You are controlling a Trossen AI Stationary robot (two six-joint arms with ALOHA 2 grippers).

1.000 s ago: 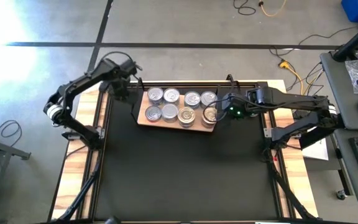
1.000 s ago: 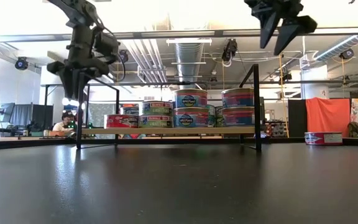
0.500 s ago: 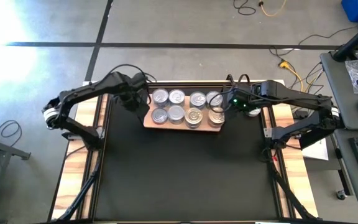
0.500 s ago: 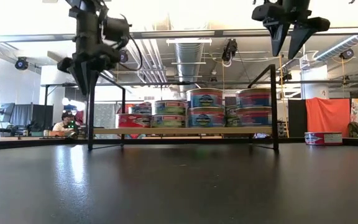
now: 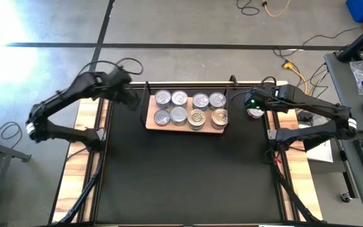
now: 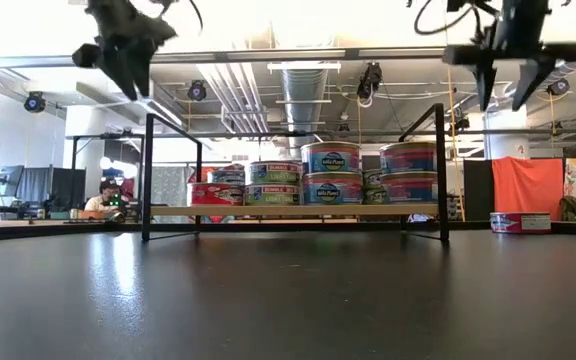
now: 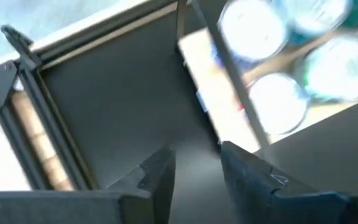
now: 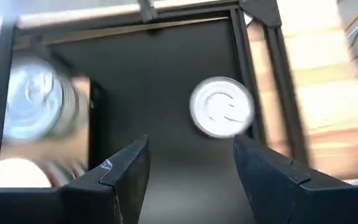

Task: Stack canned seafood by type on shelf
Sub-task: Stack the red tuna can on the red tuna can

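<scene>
The shelf, a light-wood board with black frame ends, stands at the far middle of the black mat. On it sit several canned seafood tins, the right ones stacked two high. One lone tin rests on the mat right of the shelf. My left gripper hangs high off the shelf's left end, open with a narrow gap and nothing in it. My right gripper hangs open, high above the lone tin.
Wooden table strips with black rails flank the mat on both sides. The mat's near half lies bare in front of the shelf. Beyond the far edge, the low view shows a room with a seated person.
The shelf has slid a little toward the table's right edge and squared up, its tins staying in place. My left gripper has then risen and drawn away from the shelf's left end. My right gripper has gone right from the shelf's right end to above the lone tin, rolling.
</scene>
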